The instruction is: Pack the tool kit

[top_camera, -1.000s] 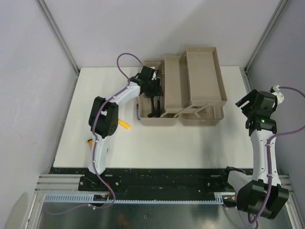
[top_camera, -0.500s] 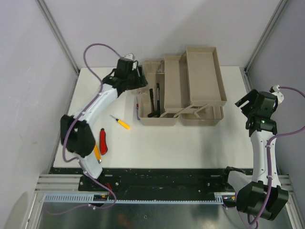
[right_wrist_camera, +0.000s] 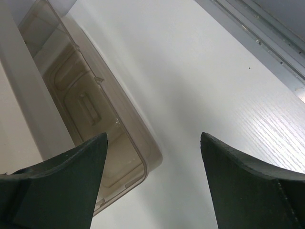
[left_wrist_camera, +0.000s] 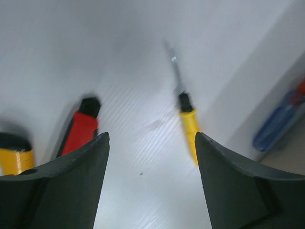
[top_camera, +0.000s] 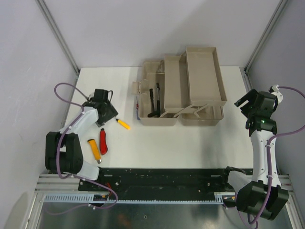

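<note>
Left gripper (left_wrist_camera: 151,137): jaws spread, empty, low over table (top_camera: 190,143) between red-handled tool (left_wrist_camera: 82,133) and yellow screwdriver (left_wrist_camera: 189,128). Toolbox (top_camera: 159,121) at far centre, trays folded out, black tools (top_camera: 153,101) inside. Right gripper (right_wrist_camera: 153,140): jaws spread, empty, near toolbox's right end.

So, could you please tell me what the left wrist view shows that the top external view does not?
Only the left wrist view shows the left gripper open and empty, plus a blue handle up close. Of the two, only the top external view shows the whole toolbox, its fold-out trays, the black tools inside and the right gripper. Both show the yellow screwdriver and the red-handled tool on the table.
</note>
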